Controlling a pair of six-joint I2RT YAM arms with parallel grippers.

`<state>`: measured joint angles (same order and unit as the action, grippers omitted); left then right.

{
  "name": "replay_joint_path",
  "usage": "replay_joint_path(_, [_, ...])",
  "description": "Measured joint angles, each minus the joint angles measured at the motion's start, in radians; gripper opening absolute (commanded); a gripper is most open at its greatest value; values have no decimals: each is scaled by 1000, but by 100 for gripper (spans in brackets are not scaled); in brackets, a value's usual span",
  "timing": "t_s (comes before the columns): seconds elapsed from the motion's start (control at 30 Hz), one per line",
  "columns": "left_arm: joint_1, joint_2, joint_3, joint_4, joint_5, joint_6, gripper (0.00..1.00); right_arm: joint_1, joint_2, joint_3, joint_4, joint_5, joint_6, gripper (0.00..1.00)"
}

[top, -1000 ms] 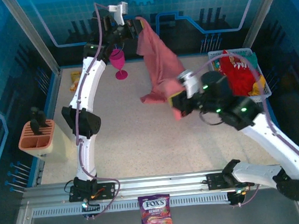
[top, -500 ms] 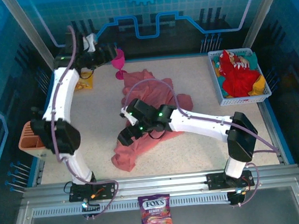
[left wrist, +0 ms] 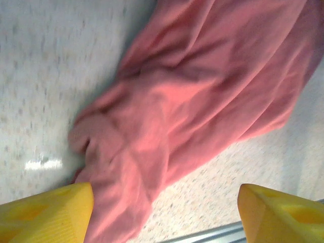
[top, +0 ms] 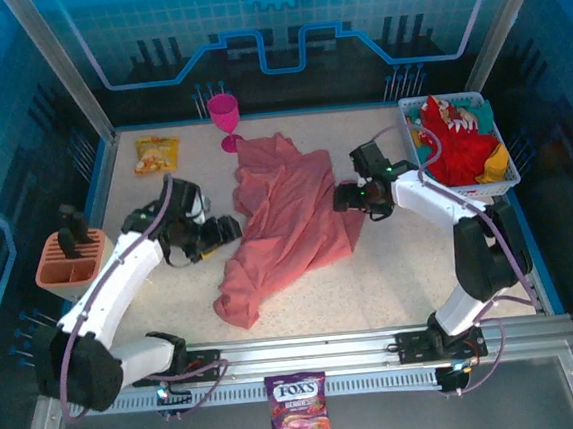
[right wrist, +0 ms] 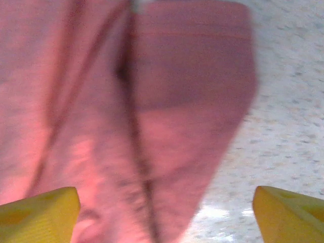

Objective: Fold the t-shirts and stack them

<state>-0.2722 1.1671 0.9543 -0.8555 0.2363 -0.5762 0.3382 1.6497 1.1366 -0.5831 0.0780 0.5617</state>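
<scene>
Blue panel walls enclose a speckled beige table. At its middle the salmon-pink t-shirt lies crumpled; the red t-shirt sits in the white basket at far right. The left gripper and the right gripper flank the pink one, fingers apart, empty.

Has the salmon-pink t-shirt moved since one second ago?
Yes. The salmon-pink t-shirt came down: earlier held up beside the magenta goblet, it now lies spread from the goblet toward the near edge.

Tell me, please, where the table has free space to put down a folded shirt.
Bare table lies front right, between the salmon t-shirt and the right arm, and at the back between goblet and basket. The left side is crowded: left arm, snack packet, orange holder.
</scene>
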Motion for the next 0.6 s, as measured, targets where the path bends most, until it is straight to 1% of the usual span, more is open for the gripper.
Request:
replay_joint_path(0.1, [-64, -71, -70, -24, -23, -72, 78, -58, 97, 10, 23, -7, 23, 78])
replay_joint_path(0.23, [-143, -100, -145, -51, -60, -154, 79, -79, 209, 21, 60, -6, 47, 69])
replay_joint_path(0.27, [-155, -107, -166, -53, -65, -169, 78, -84, 211, 28, 56, -8, 52, 66])
replay_joint_path(0.33, [-175, -130, -221, -52, -74, -210, 76, -85, 222, 50, 76, -27, 65, 54])
replay_joint_path(0.43, [-191, -138, -281, -42, -92, -259, 70, -87, 247, 77, 61, -25, 75, 44])
replay_joint_path(0.47, [-196, -132, -292, -29, -94, -268, 69, -90, 249, 82, 54, -25, 75, 37])
replay_joint_path(0.53, [-207, -105, -317, 17, -101, -299, 61, -91, 258, 92, 55, -32, 74, 6])
replay_joint_path(0.57, [-210, -90, -323, 42, -103, -309, 57, -90, 266, 99, 64, -38, 76, 0])
replay_joint_path(0.6, [-212, -71, -326, 68, -107, -319, 51, -90, 270, 104, 75, -51, 77, 0])
